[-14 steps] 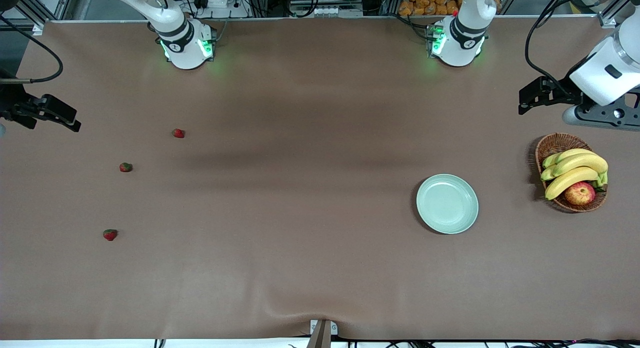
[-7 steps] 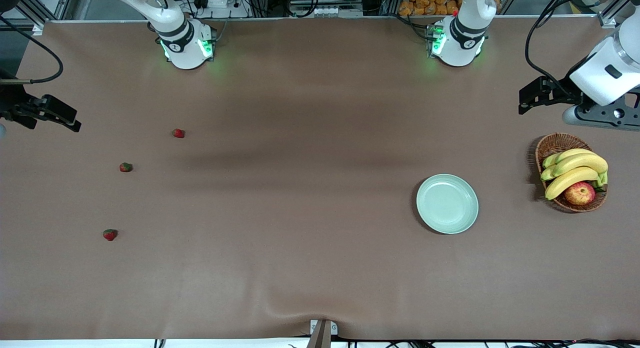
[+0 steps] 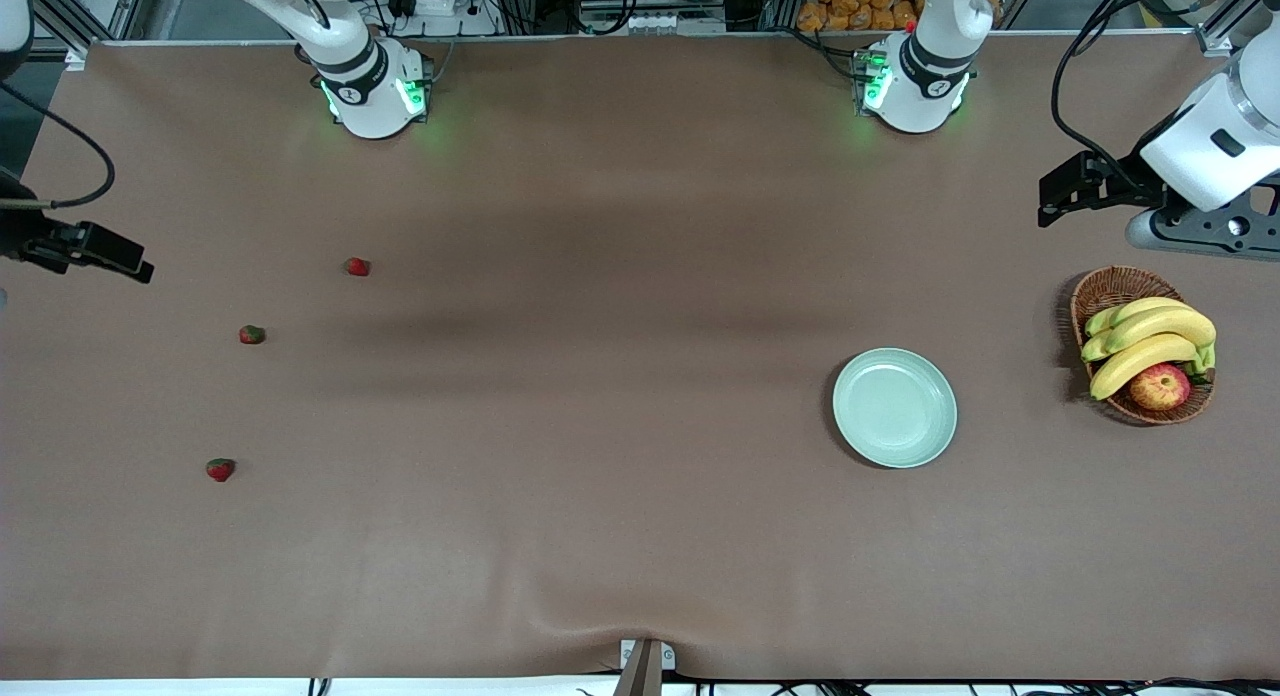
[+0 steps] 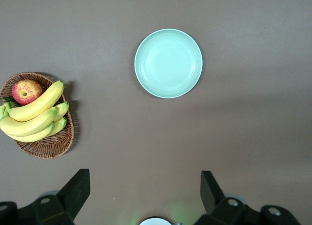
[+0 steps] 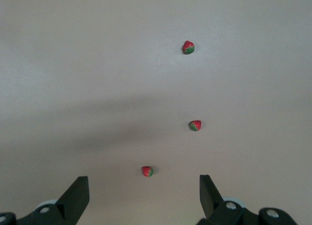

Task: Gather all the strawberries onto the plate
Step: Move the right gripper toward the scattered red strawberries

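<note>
Three small red strawberries with green tops lie apart on the brown table toward the right arm's end: one (image 3: 357, 267) (image 5: 147, 171), a second (image 3: 252, 334) (image 5: 195, 125) and a third (image 3: 220, 469) (image 5: 188, 47), the nearest to the front camera. The pale mint-green plate (image 3: 895, 408) (image 4: 168, 63) sits empty toward the left arm's end. My right gripper (image 3: 118, 257) (image 5: 144, 181) hangs high over its end of the table, open and empty. My left gripper (image 3: 1066, 192) (image 4: 145, 181) hangs high by the basket, open and empty.
A brown wicker basket (image 3: 1108, 288) (image 4: 46, 147) with bananas (image 3: 1150, 341) and a red-yellow apple (image 3: 1160, 386) stands beside the plate at the left arm's end. Both arm bases (image 3: 375, 96) (image 3: 915, 86) stand along the table's edge farthest from the front camera.
My right gripper has drifted slightly toward the table's end and down in the front view. The left arm, strawberries and plate have not moved.
</note>
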Robot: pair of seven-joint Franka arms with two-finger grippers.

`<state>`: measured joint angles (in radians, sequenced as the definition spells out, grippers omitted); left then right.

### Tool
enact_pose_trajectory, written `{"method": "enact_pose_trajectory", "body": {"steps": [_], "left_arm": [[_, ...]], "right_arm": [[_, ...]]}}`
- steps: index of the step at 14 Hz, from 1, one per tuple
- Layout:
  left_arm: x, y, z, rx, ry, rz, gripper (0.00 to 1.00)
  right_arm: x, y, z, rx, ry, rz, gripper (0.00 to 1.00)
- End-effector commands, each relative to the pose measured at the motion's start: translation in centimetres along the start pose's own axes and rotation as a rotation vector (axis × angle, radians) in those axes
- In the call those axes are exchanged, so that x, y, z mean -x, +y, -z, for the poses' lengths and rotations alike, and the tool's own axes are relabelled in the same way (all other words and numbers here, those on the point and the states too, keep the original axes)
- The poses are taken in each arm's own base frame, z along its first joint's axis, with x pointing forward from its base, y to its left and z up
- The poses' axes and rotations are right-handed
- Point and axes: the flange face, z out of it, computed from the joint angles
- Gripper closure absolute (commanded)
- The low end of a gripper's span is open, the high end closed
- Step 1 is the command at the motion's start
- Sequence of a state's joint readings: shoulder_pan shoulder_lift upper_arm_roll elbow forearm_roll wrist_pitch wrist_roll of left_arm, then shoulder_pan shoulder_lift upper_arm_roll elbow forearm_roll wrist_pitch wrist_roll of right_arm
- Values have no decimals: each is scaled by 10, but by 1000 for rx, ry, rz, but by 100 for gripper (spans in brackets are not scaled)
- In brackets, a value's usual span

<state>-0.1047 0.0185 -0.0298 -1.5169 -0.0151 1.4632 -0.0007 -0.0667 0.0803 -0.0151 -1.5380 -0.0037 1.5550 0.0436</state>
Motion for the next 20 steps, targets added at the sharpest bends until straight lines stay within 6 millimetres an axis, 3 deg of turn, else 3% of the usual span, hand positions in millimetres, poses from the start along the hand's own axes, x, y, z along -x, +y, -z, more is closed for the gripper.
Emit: {"method": "enact_pose_trajectory", "body": {"steps": [1, 6, 11, 16, 17, 20], "left_arm": [[6, -1, 8, -8, -1, -8, 0], [6, -1, 7, -8, -5, -7, 0], [8, -15, 1, 7, -39, 12, 0], [8, -13, 2, 12, -36, 8, 0], [7, -13, 2, 12, -35, 8, 0], [7, -14, 2, 12, -30, 11, 0]], "right_arm": [[-16, 17, -15, -18, 0, 15, 0], [-49, 57, -62, -15, -1, 50, 0], [-78, 60, -99, 0, 38, 50, 0], [-110, 70, -166, -1, 33, 49, 0], [-116, 80, -182, -11, 39, 65, 0], [-128, 80, -207, -10, 69, 108, 0]]}}
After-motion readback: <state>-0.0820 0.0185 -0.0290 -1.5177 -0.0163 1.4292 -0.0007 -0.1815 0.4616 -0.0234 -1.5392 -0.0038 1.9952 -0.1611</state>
